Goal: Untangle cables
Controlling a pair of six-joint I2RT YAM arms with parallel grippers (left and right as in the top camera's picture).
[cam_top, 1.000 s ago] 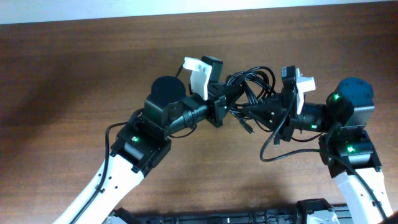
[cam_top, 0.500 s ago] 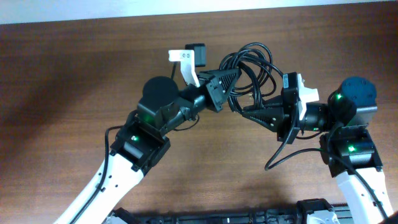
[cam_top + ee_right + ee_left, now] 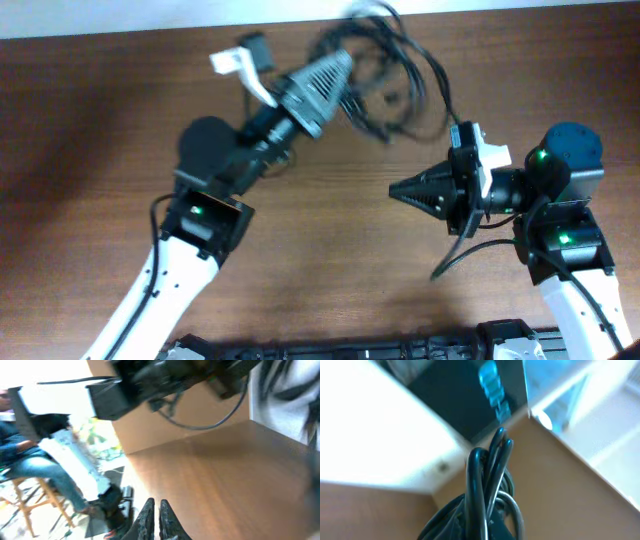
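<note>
The cables (image 3: 392,72) are a tangle of thin black cords, blurred and hanging in the air near the table's far edge. My left gripper (image 3: 343,58) is raised and tilted toward the back, shut on that bundle. In the left wrist view the cords (image 3: 482,480) rise out from between the jaws as tight loops. One strand (image 3: 447,100) trails down toward my right arm. My right gripper (image 3: 393,190) points left over bare table, below and apart from the tangle. Its fingers (image 3: 155,506) are shut with nothing between them.
The brown wooden table (image 3: 300,260) ends at a white wall strip along the back. The right arm's own thicker black wire (image 3: 460,255) loops beneath its wrist. In the right wrist view a seated person (image 3: 30,460) shows beyond the table edge.
My left gripper has swung up and back to the left, carrying the cable tangle higher. The right gripper, which was at the tangle, now stands apart from it and empty.
</note>
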